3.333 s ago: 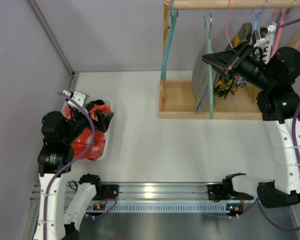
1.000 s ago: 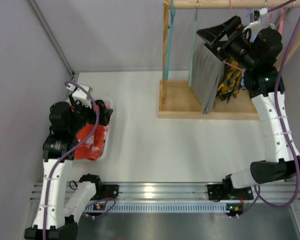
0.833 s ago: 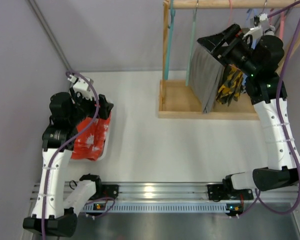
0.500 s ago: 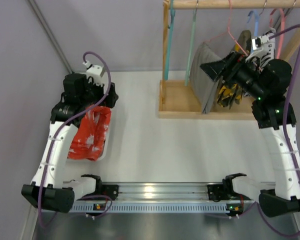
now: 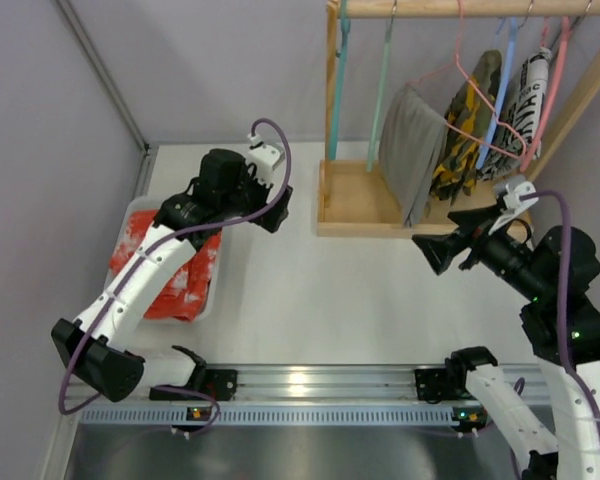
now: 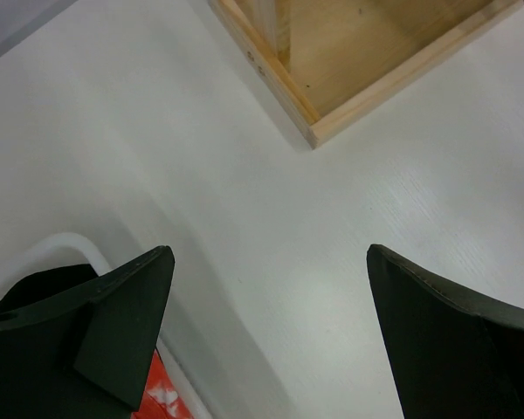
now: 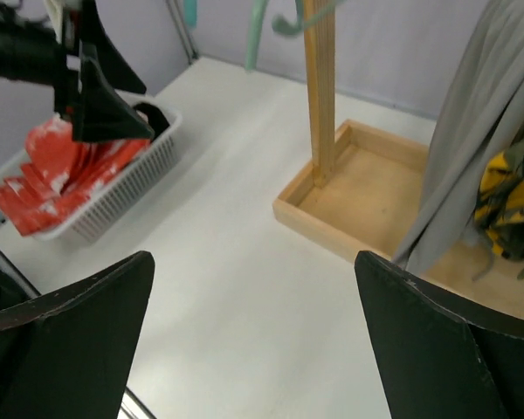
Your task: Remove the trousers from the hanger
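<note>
Grey trousers [image 5: 412, 150] hang folded over a pink hanger [image 5: 383, 75] on the wooden rack's rod [image 5: 450, 9]; in the right wrist view the trousers [image 7: 482, 131] hang at the right edge. My right gripper [image 5: 432, 250] is open and empty, in front of the rack base and below the trousers, apart from them. Its open jaws [image 7: 253, 257] frame bare table. My left gripper [image 5: 277, 208] is open and empty over the table, just left of the rack base [image 5: 365, 205]. The left wrist view shows its open jaws [image 6: 269, 253] near the base corner [image 6: 332, 96].
A yellow-black garment [image 5: 462, 125], a black-white one [image 5: 533, 85], a pink hanger [image 5: 460, 70] and a blue hanger [image 5: 502, 80] also hang on the rack. A white basket [image 5: 132, 215] with red clothing [image 5: 175, 275] sits at the left. A rack post [image 7: 319, 87] rises from the base.
The left arm swung from over the basket down and right to the rack base. The right arm drew back from the hanging clothes down to the front of the rack. The left gripper stayed open; the right gripper opened.
</note>
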`<act>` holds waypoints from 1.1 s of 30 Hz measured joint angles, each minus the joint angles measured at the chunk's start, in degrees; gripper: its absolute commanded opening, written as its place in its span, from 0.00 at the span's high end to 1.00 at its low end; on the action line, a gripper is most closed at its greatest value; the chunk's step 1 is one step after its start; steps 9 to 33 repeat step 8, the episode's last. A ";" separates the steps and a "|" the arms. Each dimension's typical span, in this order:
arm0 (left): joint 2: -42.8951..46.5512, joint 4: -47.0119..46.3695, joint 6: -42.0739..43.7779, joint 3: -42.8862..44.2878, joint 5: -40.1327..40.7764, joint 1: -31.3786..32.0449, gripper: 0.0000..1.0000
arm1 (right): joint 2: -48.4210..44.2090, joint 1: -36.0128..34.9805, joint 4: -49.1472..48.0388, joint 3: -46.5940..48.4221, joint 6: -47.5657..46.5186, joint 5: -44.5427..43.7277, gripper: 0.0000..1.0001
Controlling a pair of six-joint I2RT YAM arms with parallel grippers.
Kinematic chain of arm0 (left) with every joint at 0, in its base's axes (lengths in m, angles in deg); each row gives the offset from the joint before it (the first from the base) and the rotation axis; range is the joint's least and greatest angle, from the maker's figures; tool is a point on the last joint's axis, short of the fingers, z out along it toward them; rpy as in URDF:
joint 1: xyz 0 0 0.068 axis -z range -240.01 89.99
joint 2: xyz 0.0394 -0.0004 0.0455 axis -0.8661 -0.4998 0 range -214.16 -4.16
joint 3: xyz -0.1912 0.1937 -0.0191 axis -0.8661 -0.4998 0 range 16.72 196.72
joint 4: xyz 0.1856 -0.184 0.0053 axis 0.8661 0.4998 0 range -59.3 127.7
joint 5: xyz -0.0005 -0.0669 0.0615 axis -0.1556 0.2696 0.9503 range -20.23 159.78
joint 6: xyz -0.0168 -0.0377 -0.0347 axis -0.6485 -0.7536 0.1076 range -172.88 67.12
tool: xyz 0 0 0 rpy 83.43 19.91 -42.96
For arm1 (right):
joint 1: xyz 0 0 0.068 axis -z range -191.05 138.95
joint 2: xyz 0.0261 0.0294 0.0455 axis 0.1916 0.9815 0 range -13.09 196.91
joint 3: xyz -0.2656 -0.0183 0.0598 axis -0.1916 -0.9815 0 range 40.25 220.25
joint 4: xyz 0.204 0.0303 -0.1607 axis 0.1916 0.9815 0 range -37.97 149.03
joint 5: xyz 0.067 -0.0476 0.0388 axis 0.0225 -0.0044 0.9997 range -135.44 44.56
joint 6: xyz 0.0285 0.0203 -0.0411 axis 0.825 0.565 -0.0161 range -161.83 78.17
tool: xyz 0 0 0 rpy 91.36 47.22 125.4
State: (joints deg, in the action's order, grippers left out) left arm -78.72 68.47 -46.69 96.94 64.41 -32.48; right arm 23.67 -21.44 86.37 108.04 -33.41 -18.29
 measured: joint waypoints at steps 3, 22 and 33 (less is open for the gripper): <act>0.04 0.02 0.02 -1.51 1.01 2.82 0.02 | -4.26 0.00 3.63 -5.86 -4.04 -0.35 0.01; 0.07 0.11 -0.33 -4.94 3.76 3.52 0.02 | -8.26 0.00 8.44 -11.19 -8.04 -1.29 0.00; 0.07 0.11 -0.33 -4.94 3.76 3.52 0.02 | -8.26 0.00 8.44 -11.19 -8.04 -1.29 0.00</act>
